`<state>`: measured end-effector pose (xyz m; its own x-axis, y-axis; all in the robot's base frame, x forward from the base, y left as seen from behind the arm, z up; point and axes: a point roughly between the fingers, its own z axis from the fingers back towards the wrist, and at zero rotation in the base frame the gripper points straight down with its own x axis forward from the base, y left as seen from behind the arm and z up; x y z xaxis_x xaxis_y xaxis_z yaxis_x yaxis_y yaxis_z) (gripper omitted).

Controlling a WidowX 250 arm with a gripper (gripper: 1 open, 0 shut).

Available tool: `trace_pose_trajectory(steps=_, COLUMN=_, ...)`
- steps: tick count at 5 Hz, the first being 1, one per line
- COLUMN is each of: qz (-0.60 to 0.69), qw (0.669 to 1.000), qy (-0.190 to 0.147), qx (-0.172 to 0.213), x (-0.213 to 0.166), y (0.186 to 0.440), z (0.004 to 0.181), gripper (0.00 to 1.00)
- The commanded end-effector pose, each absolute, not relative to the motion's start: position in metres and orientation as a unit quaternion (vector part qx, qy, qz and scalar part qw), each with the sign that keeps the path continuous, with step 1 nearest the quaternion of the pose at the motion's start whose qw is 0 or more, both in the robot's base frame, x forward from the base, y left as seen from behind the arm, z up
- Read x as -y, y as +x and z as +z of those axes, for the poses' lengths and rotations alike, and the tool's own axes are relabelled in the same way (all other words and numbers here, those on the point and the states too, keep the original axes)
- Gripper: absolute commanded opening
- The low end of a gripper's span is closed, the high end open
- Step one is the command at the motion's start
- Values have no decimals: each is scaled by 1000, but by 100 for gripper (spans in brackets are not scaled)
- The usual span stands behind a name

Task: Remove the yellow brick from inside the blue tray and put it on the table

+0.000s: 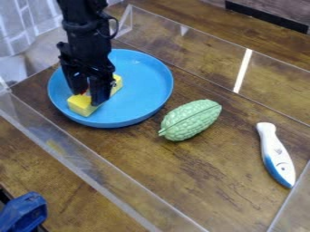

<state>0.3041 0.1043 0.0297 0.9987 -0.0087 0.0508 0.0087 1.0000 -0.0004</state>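
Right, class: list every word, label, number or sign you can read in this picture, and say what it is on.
No text can be read.
yellow brick: mostly hidden under the gripper; no label legible.
white and blue tool: no readable markings.
blue tray, green vegetable: no writing.

Brick (82, 104) in tray (143, 83), vegetable (190, 120) right.

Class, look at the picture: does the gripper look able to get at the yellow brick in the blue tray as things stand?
Probably yes. The gripper hangs straight down over the yellow brick in the blue tray, its fingers astride it. Nothing else lies in the tray, and the green vegetable sits outside on the table.
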Motion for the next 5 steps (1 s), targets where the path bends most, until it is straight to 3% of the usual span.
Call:
trace_pose_trajectory(steps=1, qz=-8, qw=1000, qy=-16, qx=-14, x=-108, y=294, z=2, gripper=0)
trace_pose_trajectory(steps=5, qz=-9, qw=1000, qy=-26, qx=16, x=-108, y=303, z=37, gripper=0)
